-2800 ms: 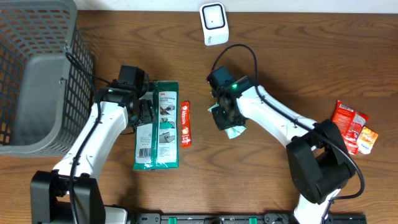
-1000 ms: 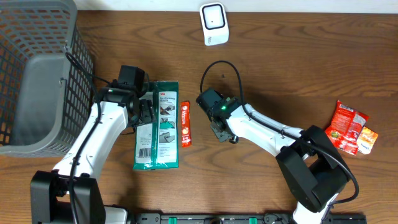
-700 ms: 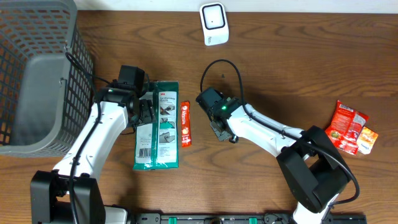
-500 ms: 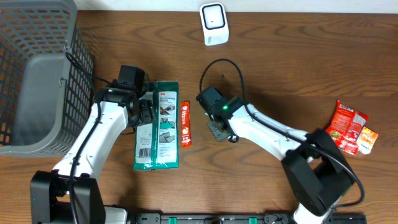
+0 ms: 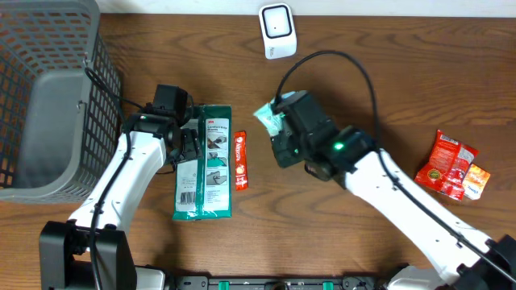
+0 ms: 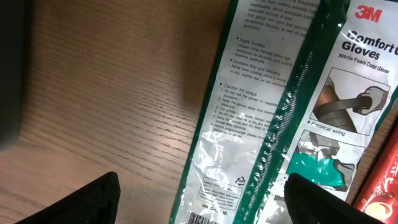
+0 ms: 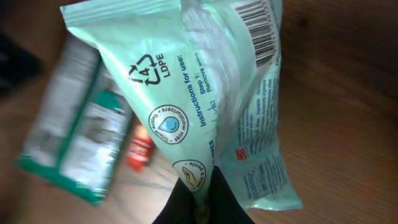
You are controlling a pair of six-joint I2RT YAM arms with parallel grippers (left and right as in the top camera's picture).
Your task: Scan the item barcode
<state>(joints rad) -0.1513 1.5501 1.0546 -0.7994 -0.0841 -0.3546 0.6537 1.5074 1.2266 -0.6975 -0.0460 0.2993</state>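
Observation:
My right gripper [image 7: 202, 190] is shut on one end of a mint-green wipes pack [image 7: 205, 93], which hangs lifted above the table. The pack's barcode [image 7: 258, 31] shows near its far end. From overhead the wipes pack [image 5: 269, 118] sticks out at the left of the right gripper [image 5: 280, 133], below the white scanner [image 5: 276, 31] at the table's back edge. My left gripper [image 6: 202, 205] stands open over a green-and-white gloves pack [image 6: 280, 112], its fingertips [image 6: 93, 199] on either side and nothing between them.
A red snack bar [image 5: 240, 161] lies right of the gloves pack [image 5: 205, 161]. A grey wire basket [image 5: 48, 97] fills the left side. Red and orange snack packets [image 5: 447, 165] lie at the right edge.
The right gripper closed on the wipes pack and raised it off the table, moving toward the back. The left arm has not moved.

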